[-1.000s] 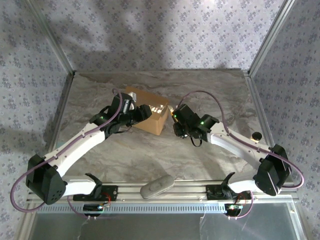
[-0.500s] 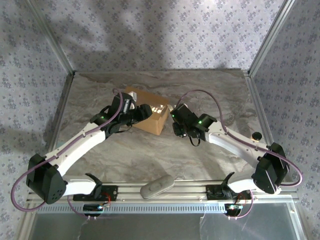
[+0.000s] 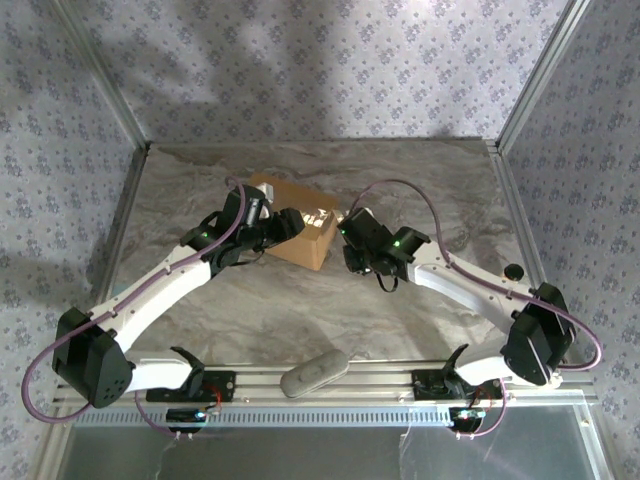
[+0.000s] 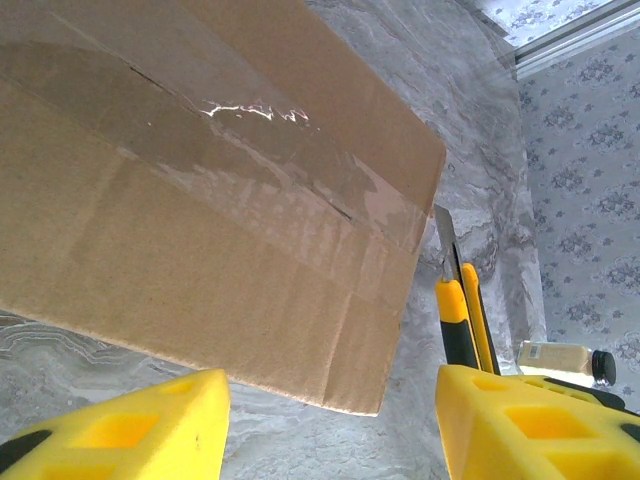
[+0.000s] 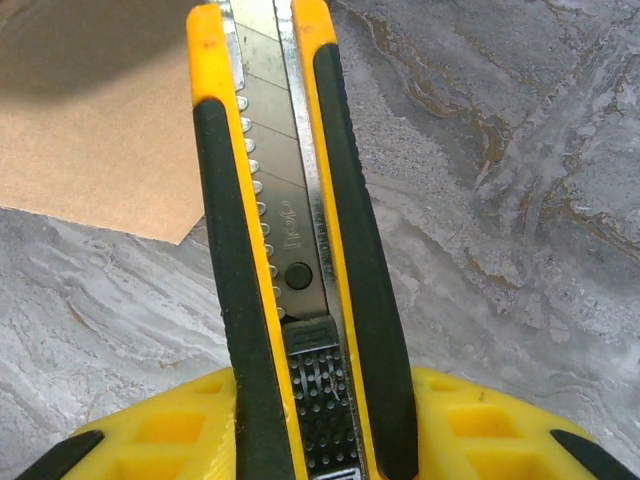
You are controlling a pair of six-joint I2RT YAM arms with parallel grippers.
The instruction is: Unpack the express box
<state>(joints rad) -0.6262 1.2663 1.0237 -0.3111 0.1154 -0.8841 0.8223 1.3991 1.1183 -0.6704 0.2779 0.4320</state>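
While the box (image 3: 300, 222) rests on the table (image 3: 430, 180), left of centre toward the far side and with its tape seam on top, the left gripper (image 4: 335, 412) stands at its near-left side. Its fingers (image 4: 130, 425) are spread and clasp nothing. The right gripper (image 5: 315, 425) is clenched on a knife (image 5: 290, 250) with the blade out, its tip just beside the box's right edge.

The right claw (image 5: 320, 425) grips a yellow-and-black utility knife (image 5: 290, 270) between its 2 yellow fingers (image 5: 150, 430), handle at 6 o'clock, the segmented blade (image 5: 262, 120) running up to 12 o'clock. A corner of the brown express box (image 5: 90, 130) fills 10 o'clock. The grey marbled table (image 5: 500, 200) spreads from 1 to 5 o'clock.
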